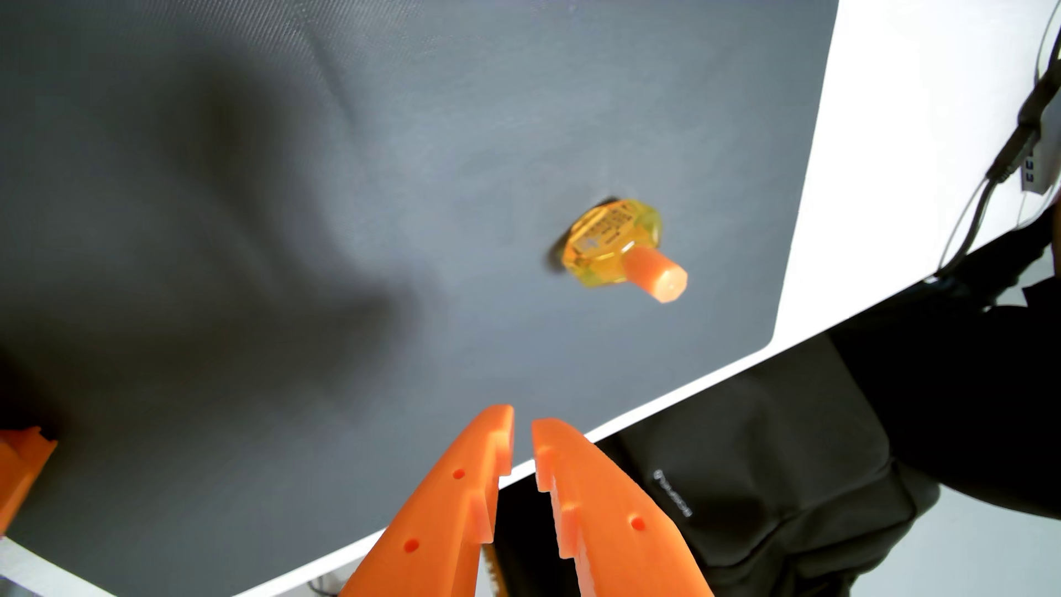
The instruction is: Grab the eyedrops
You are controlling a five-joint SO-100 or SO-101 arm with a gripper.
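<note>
The eyedrops (pixel 614 244) are a small, flat yellow bottle with a printed label and an orange cap (pixel 660 278), standing on a dark grey mat (pixel 287 201) right of the middle of the wrist view. My orange gripper (pixel 522 427) comes in from the bottom edge, its tips over the mat's near edge, below and left of the bottle and well apart from it. Only a narrow gap separates the two fingertips, and nothing is held between them.
The grey mat lies on a white table (pixel 918 115) whose edge runs diagonally at lower right. Beyond that edge sits a black bag (pixel 775 488). Black cables (pixel 1010 155) hang at the upper right. An orange arm part (pixel 20 465) shows at the left edge.
</note>
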